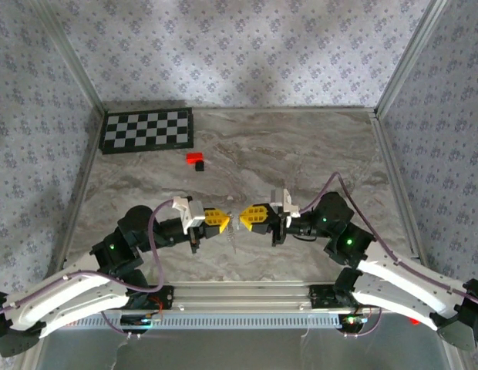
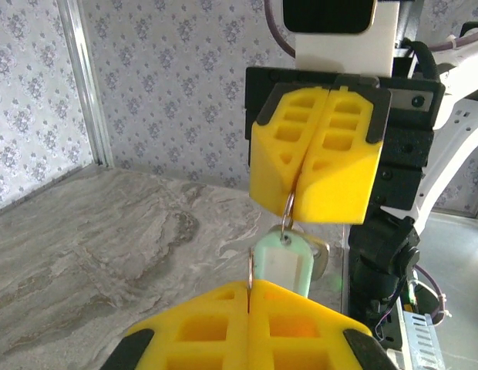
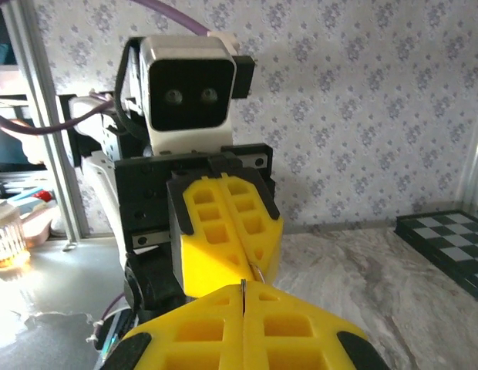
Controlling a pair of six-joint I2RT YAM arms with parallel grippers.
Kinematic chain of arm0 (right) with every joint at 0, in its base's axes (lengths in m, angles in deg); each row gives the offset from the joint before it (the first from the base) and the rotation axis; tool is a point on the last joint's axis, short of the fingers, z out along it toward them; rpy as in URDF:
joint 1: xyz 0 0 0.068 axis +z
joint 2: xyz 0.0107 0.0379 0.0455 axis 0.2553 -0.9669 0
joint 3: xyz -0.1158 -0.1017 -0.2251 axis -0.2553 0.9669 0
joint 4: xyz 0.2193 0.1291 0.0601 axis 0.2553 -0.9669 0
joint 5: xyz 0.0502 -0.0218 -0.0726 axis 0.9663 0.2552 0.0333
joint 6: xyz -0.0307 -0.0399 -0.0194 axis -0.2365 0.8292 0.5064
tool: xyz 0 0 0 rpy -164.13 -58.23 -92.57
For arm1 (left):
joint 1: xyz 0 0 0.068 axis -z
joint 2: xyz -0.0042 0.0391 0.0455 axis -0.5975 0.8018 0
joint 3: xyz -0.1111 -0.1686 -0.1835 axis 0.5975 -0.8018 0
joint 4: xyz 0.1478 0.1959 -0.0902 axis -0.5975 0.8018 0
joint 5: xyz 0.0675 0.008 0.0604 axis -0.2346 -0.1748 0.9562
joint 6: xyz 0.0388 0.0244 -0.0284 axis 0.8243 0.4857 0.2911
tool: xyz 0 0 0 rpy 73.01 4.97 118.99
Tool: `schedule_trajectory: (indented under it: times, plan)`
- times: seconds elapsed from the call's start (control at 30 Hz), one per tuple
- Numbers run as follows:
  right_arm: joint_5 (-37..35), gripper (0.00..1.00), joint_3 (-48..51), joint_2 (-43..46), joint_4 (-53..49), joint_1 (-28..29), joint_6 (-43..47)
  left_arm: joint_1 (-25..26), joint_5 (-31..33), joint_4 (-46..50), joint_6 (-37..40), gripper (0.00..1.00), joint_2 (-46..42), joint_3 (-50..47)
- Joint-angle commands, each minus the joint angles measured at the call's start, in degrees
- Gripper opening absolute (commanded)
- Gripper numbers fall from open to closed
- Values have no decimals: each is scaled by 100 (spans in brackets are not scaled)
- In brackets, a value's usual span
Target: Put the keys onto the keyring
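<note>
My two grippers meet tip to tip over the middle of the marble table (image 1: pixel 301 154). The left gripper (image 1: pixel 227 220) (image 2: pixel 249 287) is shut on a thin metal ring, the keyring (image 2: pixel 249 266), seen edge-on between its yellow fingers. Facing it, the right gripper (image 1: pixel 241 219) (image 2: pixel 295 196) (image 3: pixel 244 287) is shut on a small ring (image 2: pixel 287 212). From that ring hang a mint-green tag (image 2: pixel 281 266) and, behind the tag, a silvery key (image 2: pixel 321 258). In the top view something thin and pale (image 1: pixel 233 240) dangles below the fingertips.
A checkerboard (image 1: pixel 146 129) lies at the far left of the table. A small red-and-black block (image 1: pixel 196 160) sits just in front of it. Metal frame posts and patterned walls close in both sides, and a rail (image 1: pixel 239 297) runs along the near edge.
</note>
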Motion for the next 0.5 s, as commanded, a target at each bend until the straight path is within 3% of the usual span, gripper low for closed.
schedule_trajectory:
  times: [0.0,0.47]
  plan:
    - [-421,0,88,168,-42,102,300,-31,-121,-497,-63,0,12,256]
    - [-754,0,415,167,689,188,137,-31,-227,-554,-145,0,58,286]
